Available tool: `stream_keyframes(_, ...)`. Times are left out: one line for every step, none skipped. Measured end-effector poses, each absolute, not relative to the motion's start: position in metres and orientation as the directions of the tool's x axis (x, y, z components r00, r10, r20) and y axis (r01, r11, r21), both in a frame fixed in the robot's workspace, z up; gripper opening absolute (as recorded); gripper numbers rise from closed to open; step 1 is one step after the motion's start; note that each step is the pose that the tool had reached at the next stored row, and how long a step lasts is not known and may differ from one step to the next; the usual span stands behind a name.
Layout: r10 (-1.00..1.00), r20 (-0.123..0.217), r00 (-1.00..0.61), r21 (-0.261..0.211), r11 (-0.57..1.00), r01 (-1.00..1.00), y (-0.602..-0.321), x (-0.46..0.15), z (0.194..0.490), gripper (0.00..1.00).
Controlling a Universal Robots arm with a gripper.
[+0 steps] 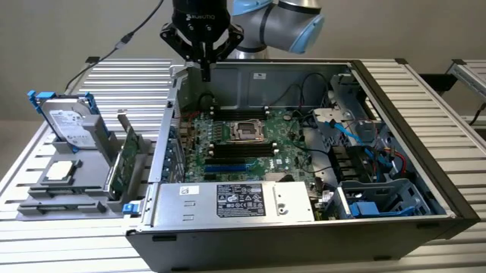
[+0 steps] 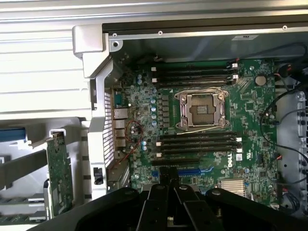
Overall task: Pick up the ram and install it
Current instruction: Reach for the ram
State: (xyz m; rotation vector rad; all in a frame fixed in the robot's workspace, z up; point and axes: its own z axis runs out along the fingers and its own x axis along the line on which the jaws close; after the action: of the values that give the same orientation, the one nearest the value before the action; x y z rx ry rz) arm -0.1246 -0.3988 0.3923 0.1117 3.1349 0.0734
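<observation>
At the exterior view's left, a grey tray (image 1: 31, 200) is seen, and the memory stick (image 1: 67, 194) appears to be set in one of its front slots. Further right, the gripper (image 1: 205, 74) is held pinched shut above the far edge of the open computer case (image 1: 395, 114).

1 open PC case (image 1: 425, 170), 1 motherboard (image 1: 199, 142), 1 CPU socket (image 1: 247, 129), 2 memory slot banks (image 1: 241, 150) at socket's 12 and 6 o'clock, 1 power supply (image 1: 235, 202). Case's 9 o'clock: 1 parts tray (image 1: 45, 207), 1 hard drive (image 1: 67, 122), 1 processor chip (image 1: 61, 170), 1 green circuit card (image 1: 127, 156). 1 gripper (image 1: 205, 71).
</observation>
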Motion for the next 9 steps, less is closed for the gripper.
stream_keyframes(0.071,0.005,-0.997,0.046,0.996,0.071,-0.399,-0.127,0.392,0.11)
stream_keyframes(0.071,0.01,-0.997,0.046,0.996,0.071,-0.399,-0.131,0.391,0.11)
stream_keyframes(0.071,0.013,-0.997,0.046,0.996,0.072,-0.399,-0.134,0.391,0.11)
stream_keyframes(0.071,0.016,-0.997,0.045,0.996,0.072,-0.399,-0.138,0.39,0.11)
stream_keyframes(0.071,0.019,-0.997,0.045,0.996,0.072,-0.399,-0.143,0.389,0.11)
stream_keyframes(0.071,0.022,-0.997,0.045,0.996,0.072,-0.399,-0.147,0.388,0.11)
stream_keyframes(0.071,0.024,-0.997,0.045,0.996,0.072,-0.399,-0.151,0.388,0.11)
stream_keyframes(0.071,0.024,-0.997,0.044,0.996,0.072,-0.399,-0.155,0.387,0.11)
stream_keyframes(0.071,0.024,-0.997,0.044,0.996,0.072,-0.399,-0.16,0.386,0.11)
